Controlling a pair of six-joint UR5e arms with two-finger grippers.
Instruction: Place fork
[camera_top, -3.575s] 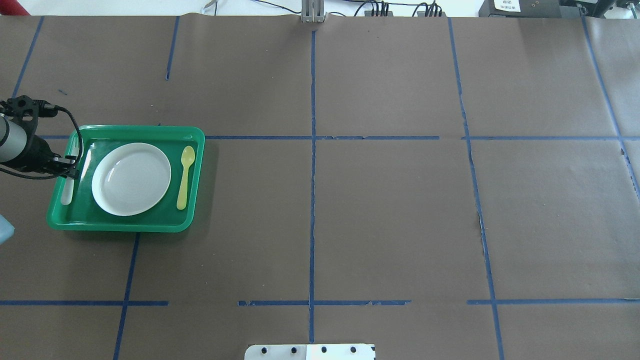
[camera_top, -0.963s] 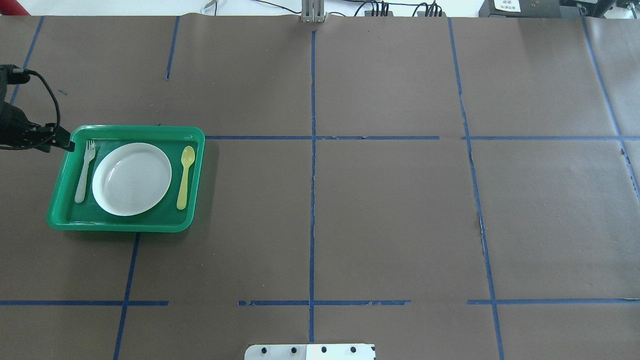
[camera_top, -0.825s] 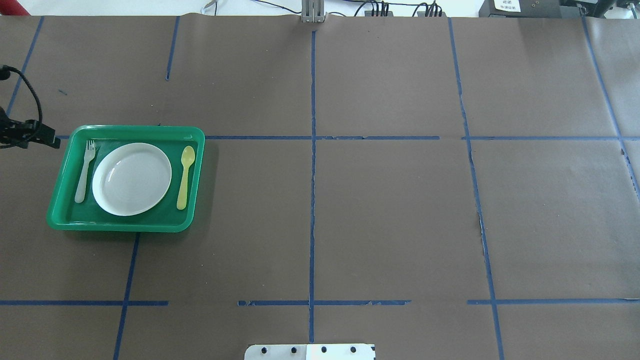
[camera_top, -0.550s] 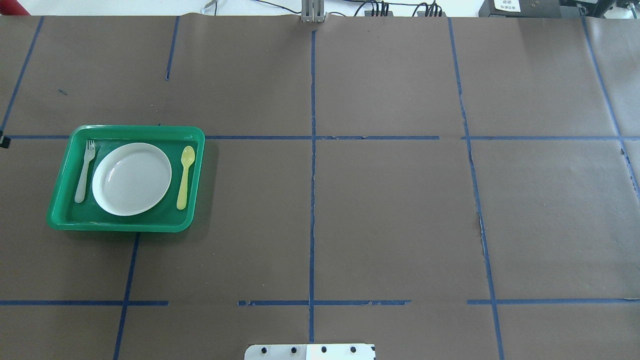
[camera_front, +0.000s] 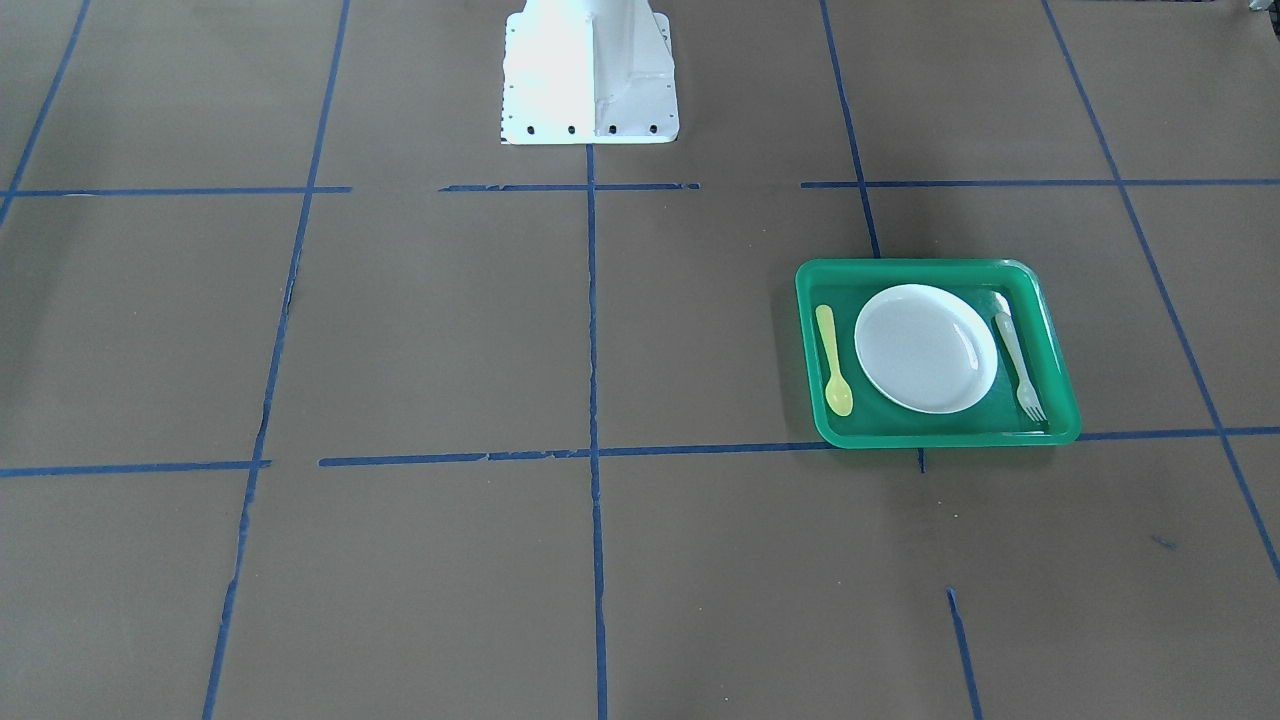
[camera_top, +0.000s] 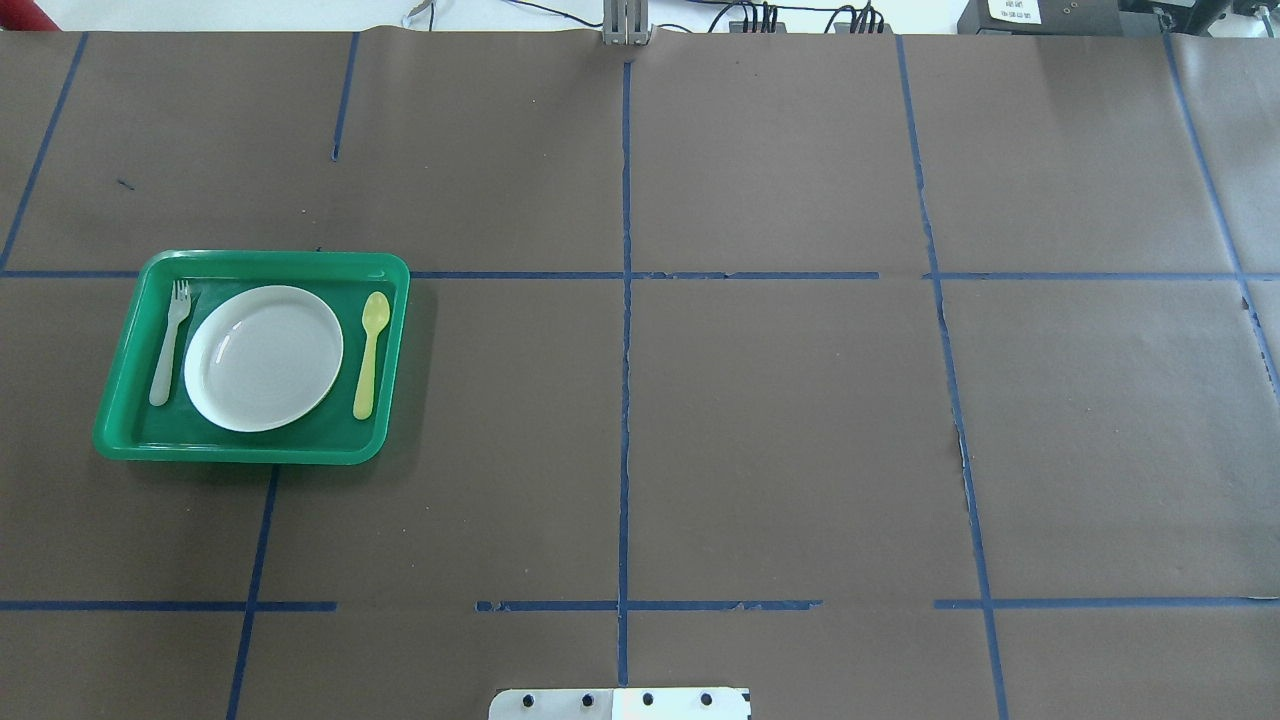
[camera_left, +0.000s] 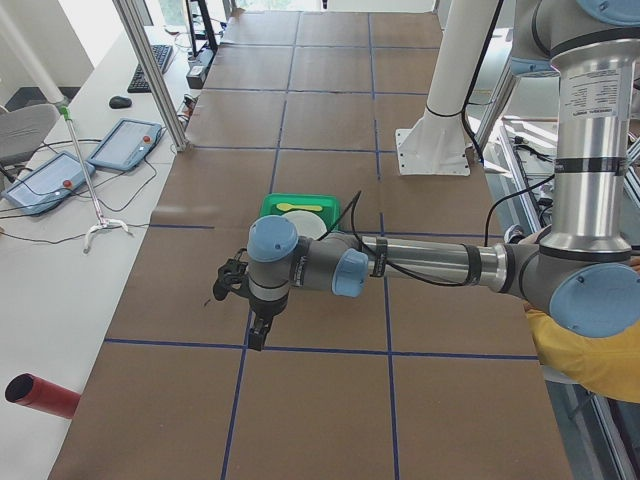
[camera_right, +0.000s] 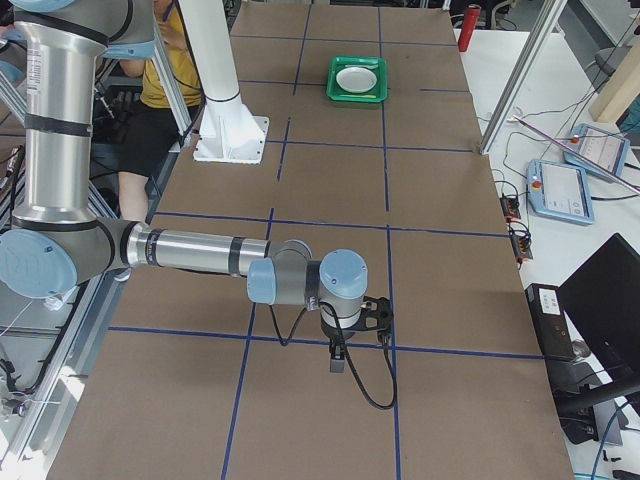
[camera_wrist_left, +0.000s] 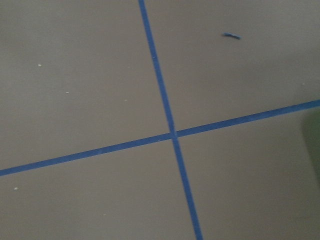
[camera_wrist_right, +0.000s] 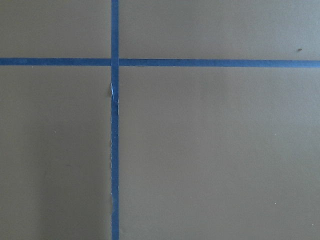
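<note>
Overhead exterior view: the fork (camera_top: 168, 345) is seen lying flat inside the green tray (camera_top: 250, 258), just beside the white plate (camera_top: 263, 358), with the yellow spoon (camera_top: 369, 355) on the plate's other side. No gripper is shown here and the fork is held by nothing, so the placing is judged done. At most, parking the arms is left.

Exterior front-facing view: the layout is confirmed. The fork (camera_front: 1016, 358) is kept just apart from the plate (camera_front: 925, 348) and just inside the tray (camera_front: 920, 266) wall. Wide bare table cover (camera_front: 450, 320) is seen all round the tray.

Exterior left view: the left gripper (camera_left: 257, 338) is held pointing down over the cover, well apart from the tray (camera_left: 300, 198), which lies beyond it. The fork is hidden behind the arm. Whether the jaws are parted cannot be told from this view.

Exterior right view: the right gripper (camera_right: 337, 358) is likewise pointed down, with the tray (camera_right: 334, 80) far beyond it at the table's other end. Its grip state cannot be told either.

Wrist-mounted views: only brown cover and blue tape lines (camera_wrist_left: 170, 135) are shown beneath each gripper. No fingers are in view. Room for moving is judged ample, and the tray's raised rim is the only edge to be minded.
</note>
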